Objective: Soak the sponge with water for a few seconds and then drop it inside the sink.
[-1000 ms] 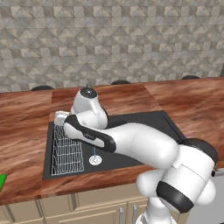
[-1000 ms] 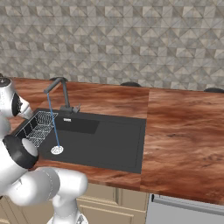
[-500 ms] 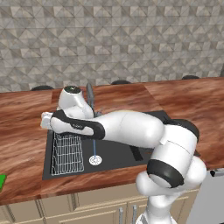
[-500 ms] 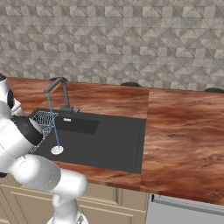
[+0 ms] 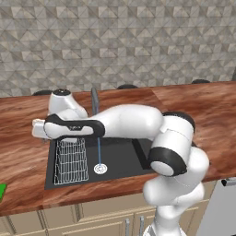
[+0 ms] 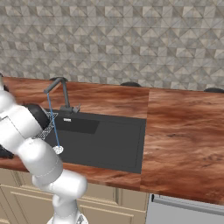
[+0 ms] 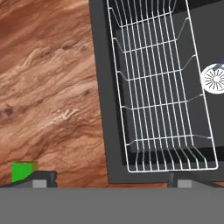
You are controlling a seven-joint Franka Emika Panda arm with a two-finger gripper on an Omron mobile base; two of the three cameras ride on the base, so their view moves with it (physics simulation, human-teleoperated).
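A reddish-brown wooden bench [image 5: 27, 156] holds a recessed black sink [image 5: 120, 159]; a green sponge [image 5: 2, 191] lies on its left front edge.

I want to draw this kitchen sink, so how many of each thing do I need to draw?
Sponge: 1
Sink: 1
Wire rack: 1
Faucet: 1
Water stream: 1
Drain: 1
Total: 6
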